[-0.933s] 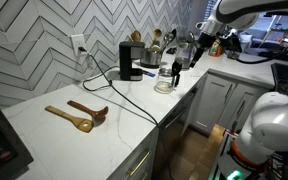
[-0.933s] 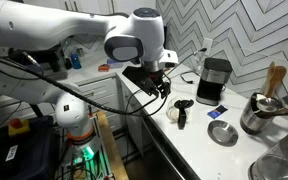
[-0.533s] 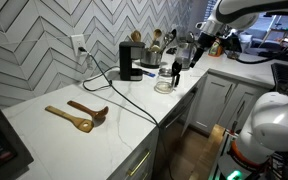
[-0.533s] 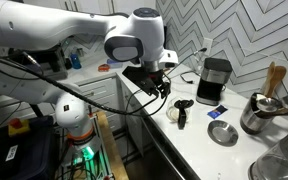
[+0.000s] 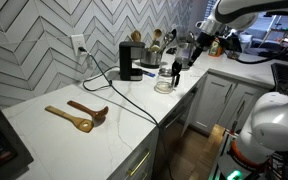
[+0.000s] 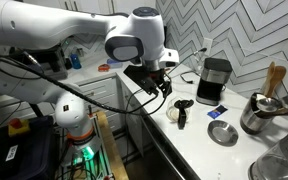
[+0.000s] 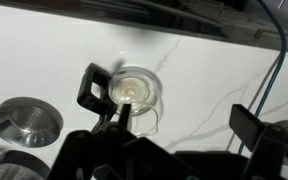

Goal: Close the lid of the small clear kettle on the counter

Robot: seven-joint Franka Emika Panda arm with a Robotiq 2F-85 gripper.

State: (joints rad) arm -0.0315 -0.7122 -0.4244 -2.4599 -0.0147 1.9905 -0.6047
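Observation:
The clear glass kettle (image 5: pixel 167 77) stands on the white marble-look counter (image 5: pixel 104 135) next to the black coffee machine. In the wrist view I look down on the kettle (image 7: pixel 136 93): its mouth shows pale and uncovered, and a dark handle and top piece (image 7: pixel 89 86) stick out to the left. I cannot tell the lid apart from that dark piece. My gripper (image 7: pixel 184 125) is open and empty, just above and beside the kettle, with one finger near its rim. The gripper also shows in both exterior views (image 5: pixel 196 52) (image 6: pixel 154 86), and so does the kettle (image 6: pixel 181 110).
A black coffee machine (image 5: pixel 130 61) (image 6: pixel 214 80) stands beside the kettle. A round metal dish (image 7: pixel 26 120) (image 6: pixel 222 133) and a metal pot with utensils (image 6: pixel 261 110) lie nearby. Wooden spoons (image 5: pixel 76 115) rest further along the counter. A black cable (image 5: pixel 124 100) crosses the counter.

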